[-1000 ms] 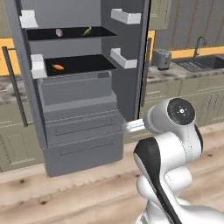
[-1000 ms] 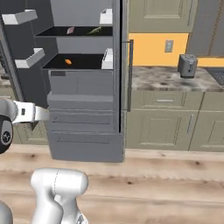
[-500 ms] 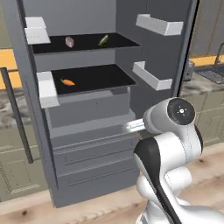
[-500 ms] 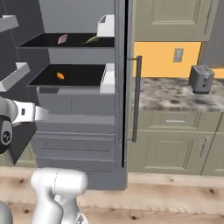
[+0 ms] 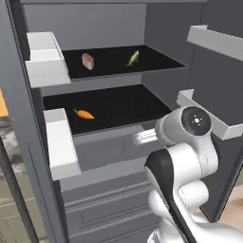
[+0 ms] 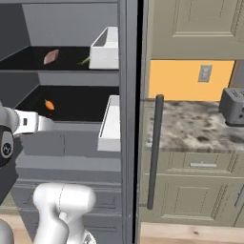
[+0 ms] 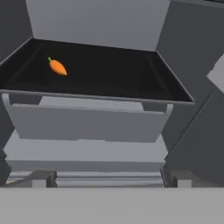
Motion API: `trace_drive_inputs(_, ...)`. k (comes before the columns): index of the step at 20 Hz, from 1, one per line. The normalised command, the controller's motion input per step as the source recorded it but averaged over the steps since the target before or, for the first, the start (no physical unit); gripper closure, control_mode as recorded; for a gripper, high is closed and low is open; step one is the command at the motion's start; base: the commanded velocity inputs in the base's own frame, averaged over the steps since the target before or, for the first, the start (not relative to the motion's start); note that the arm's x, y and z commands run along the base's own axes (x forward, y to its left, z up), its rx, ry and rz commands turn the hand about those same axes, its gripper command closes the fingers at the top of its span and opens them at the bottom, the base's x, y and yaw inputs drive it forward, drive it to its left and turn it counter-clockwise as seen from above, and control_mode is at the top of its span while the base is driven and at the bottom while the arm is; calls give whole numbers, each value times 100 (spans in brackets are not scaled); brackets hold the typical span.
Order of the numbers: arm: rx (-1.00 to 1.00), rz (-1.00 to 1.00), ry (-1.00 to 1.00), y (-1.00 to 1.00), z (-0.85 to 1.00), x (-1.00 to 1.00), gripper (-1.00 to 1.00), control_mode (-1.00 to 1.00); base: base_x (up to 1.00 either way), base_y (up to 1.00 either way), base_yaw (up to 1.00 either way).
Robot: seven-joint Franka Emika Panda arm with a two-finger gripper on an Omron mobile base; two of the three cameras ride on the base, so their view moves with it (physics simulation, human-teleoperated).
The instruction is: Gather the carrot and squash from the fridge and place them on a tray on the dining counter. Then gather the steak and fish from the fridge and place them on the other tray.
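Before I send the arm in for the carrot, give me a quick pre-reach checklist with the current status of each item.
1. Fridge open, shelves exposed: ok.
2. Carrot located, lying alone on the lower shelf: ok.
3. Fingers apart and holding nothing: ok.
4. Hand facing the lower shelf, carrot up and to the left in the hand view: ok, but not centred.
5. Path over the grey drawer front to the carrot free of obstacles: ok.
6. Squash identified: cannot tell; a greenish item lies on the upper shelf beside a pinkish piece.
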Motion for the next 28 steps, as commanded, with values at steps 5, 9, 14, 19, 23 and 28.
trace_drive_inputs(5, 0, 0, 0, 0, 0, 0, -100, 100, 76, 23, -1)
trace_drive_inputs(9, 4, 11, 2, 6, 0, 23, -100, -100, 0, 0, 0)
trace_drive_inputs(14, 10, 36, 13, 52, 0, 29, -100, -100, 0, 0, 0)
trace_drive_inputs(19, 1, 19, 21, 91, 0, 62, -100, -100, 0, 0, 0)
trace_drive_inputs(23, 0, 3, 21, 71, -17, 84, -100, -100, 0, 0, 0)
trace_drive_inputs(28, -8, 0, 3, 24, -28, 51, -100, -100, 0, 0, 0)
